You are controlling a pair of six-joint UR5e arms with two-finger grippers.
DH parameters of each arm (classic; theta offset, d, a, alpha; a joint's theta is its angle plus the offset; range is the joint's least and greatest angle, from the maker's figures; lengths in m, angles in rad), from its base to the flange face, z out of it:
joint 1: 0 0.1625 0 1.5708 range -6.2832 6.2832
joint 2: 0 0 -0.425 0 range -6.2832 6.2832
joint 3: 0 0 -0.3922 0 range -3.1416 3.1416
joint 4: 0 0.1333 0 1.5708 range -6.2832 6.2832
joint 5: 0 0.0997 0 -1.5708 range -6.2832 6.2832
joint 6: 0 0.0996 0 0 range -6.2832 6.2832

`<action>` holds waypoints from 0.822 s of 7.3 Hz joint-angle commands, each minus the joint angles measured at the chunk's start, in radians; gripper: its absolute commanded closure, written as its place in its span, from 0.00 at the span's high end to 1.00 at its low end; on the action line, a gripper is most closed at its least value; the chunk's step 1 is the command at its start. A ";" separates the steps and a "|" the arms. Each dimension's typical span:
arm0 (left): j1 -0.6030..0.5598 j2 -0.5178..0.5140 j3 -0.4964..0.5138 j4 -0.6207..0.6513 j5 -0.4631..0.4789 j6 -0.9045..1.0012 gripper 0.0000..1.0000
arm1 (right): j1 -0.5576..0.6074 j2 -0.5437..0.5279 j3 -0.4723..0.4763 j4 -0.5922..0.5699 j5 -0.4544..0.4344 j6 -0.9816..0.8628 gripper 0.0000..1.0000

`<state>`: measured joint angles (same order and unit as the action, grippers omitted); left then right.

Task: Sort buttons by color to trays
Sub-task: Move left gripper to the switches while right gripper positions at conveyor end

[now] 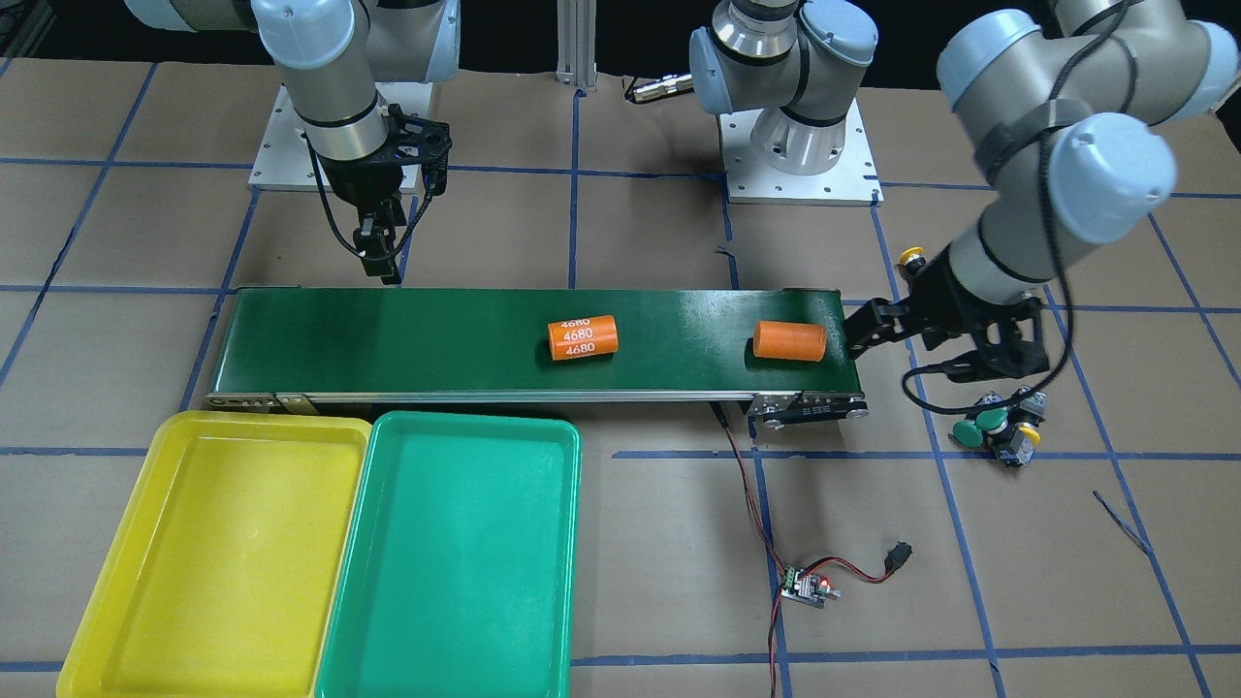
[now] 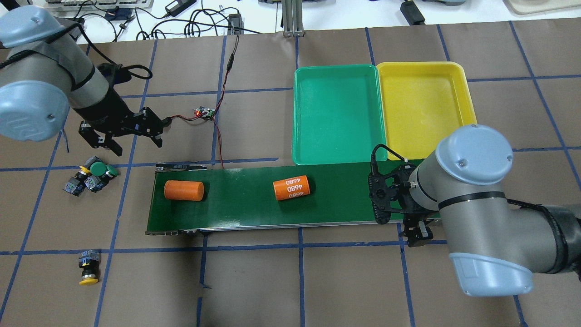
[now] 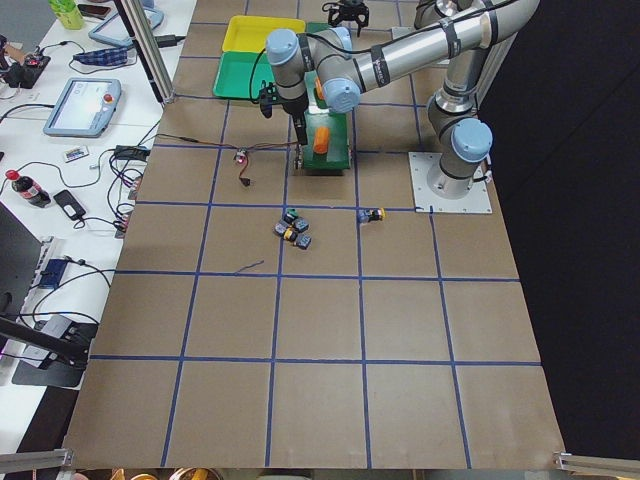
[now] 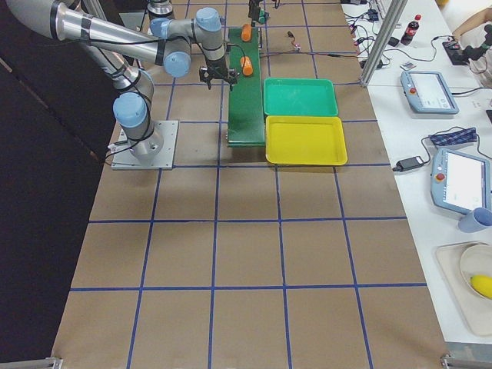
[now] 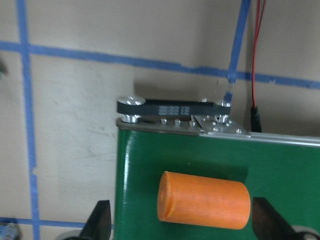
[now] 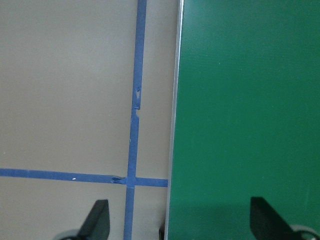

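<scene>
Three buttons [image 2: 93, 176] lie clustered on the paper left of the belt, two with green caps and one with a yellow cap; the cluster [image 1: 999, 427] also shows in the front view. One more yellow-capped button [image 2: 88, 268] lies alone nearer the robot. The teal-green tray [image 2: 338, 113] and the yellow tray [image 2: 424, 104] sit side by side beyond the belt, both empty. My left gripper [image 2: 129, 138] hangs open above the table between the cluster and the belt's left end. My right gripper [image 2: 415, 236] is open over the belt's near right edge, holding nothing.
The dark-green conveyor belt [image 2: 245, 206] carries a plain orange cylinder [image 2: 184, 190] and one marked 4680 [image 2: 291, 187]. A small circuit board [image 2: 205, 112] with red wires lies beyond the belt's left end. Blue tape lines cross the brown paper.
</scene>
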<state>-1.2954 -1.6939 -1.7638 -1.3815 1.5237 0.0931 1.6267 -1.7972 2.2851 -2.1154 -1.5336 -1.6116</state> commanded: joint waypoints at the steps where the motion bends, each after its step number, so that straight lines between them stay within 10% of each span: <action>1: 0.166 -0.032 0.017 0.010 -0.013 0.036 1.00 | -0.001 0.082 -0.044 -0.017 -0.002 -0.022 1.00; 6: 0.258 -0.229 0.015 0.248 -0.010 0.028 0.96 | -0.001 0.200 -0.125 -0.018 -0.008 -0.022 1.00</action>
<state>-1.0581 -1.8726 -1.7483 -1.1663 1.5136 0.1255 1.6266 -1.6032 2.1619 -2.1314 -1.5414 -1.6338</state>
